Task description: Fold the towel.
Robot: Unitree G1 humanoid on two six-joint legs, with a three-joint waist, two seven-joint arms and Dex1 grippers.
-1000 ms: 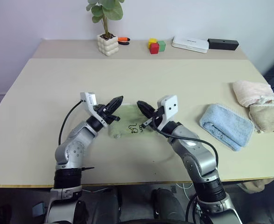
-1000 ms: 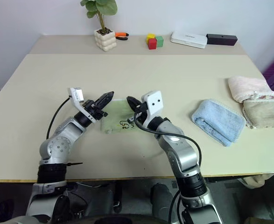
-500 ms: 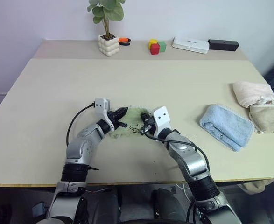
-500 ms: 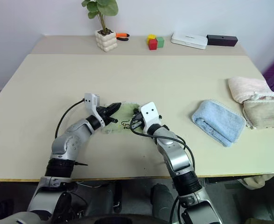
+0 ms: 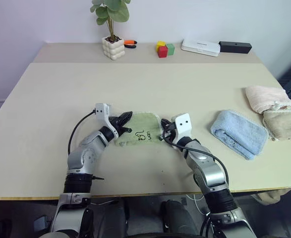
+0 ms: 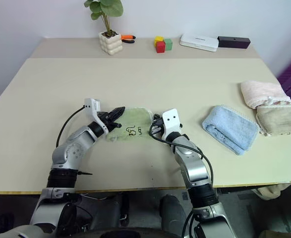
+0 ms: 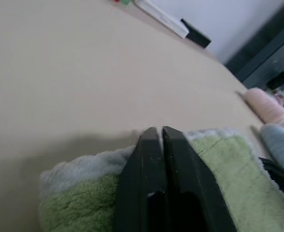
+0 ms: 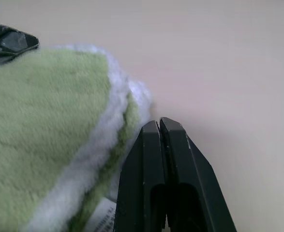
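Observation:
The towel (image 5: pixel 141 130), light green with a white edge and a dark embroidered mark, lies folded flat on the table in front of me. My left gripper (image 5: pixel 127 117) is shut and rests on the towel's left end; in the left wrist view its fingertips (image 7: pixel 151 137) are pressed together over the green cloth (image 7: pixel 238 174). My right gripper (image 5: pixel 163 130) is shut and sits low at the towel's right edge. In the right wrist view its fingers (image 8: pixel 149 133) lie beside the white-edged fold (image 8: pixel 45 121), with a white tag near them.
A rolled light blue towel (image 5: pixel 239 133) lies to the right, with pink (image 5: pixel 266 96) and beige (image 5: pixel 283 124) towels beyond it. Along the far edge stand a potted plant (image 5: pixel 112 47), coloured blocks (image 5: pixel 165 48), a white box (image 5: pixel 201 47) and a black box (image 5: pixel 235 47).
Both grippers came down from above the towel to table height. The right gripper moved right, off the cloth to its right edge. The towel now lies flatter and wider.

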